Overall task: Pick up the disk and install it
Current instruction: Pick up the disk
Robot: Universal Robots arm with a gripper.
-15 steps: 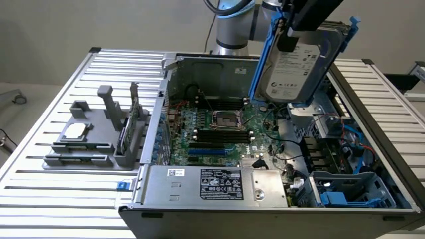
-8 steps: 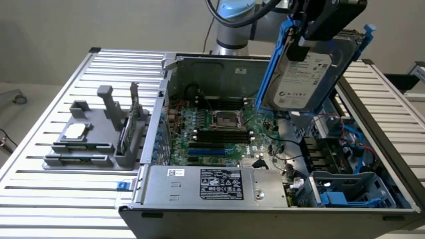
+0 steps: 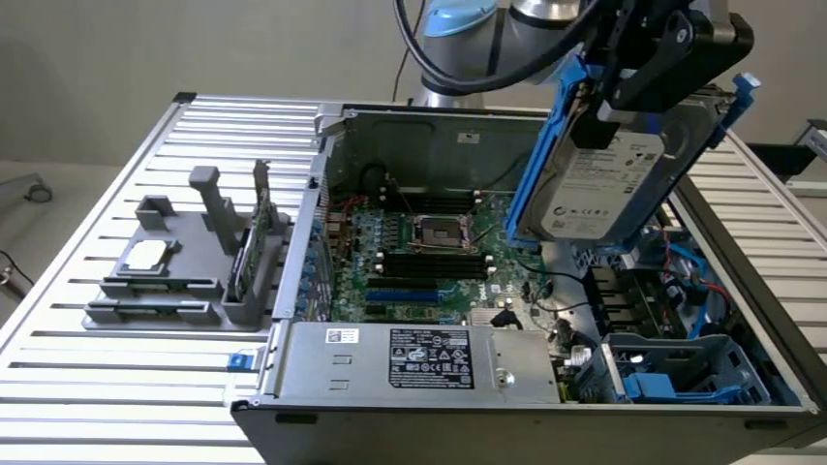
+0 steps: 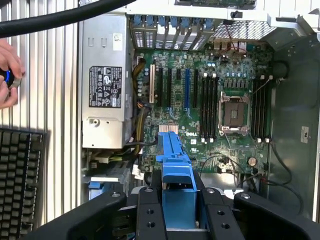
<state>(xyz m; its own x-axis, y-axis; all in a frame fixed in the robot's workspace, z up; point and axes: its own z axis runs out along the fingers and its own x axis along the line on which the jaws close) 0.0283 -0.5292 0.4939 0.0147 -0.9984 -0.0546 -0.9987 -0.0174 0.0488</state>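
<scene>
My fingers [image 4: 149,212] are closed on the disk in its blue plastic carrier [image 4: 175,155]. My gripper [image 4: 177,197] clamps it from both sides, matte black fingertips against its flat faces. The disk hangs tilted steeply on edge above the open computer case [image 3: 427,145], toward the exterior view's right, touching nothing below it. Step in hand, by my judgement: pickup is complete, this is the transfer phase, and the install is not yet done. The disk is a flat silver-grey metal slab with a white printed label, and the carrier frames it with thin rails. Installation will likely call for levelling the slab and lining the rails up with the blue drive cage [image 3: 685,373] at the case's near corner, clear of the loose cables there. Below lie the green circuit board [image 4: 200,110], with ridged slots and a square socket, and the grey sheet-metal power supply [image 3: 323,363]. The case sits on a ribbed aluminium table [image 3: 116,387].
</scene>
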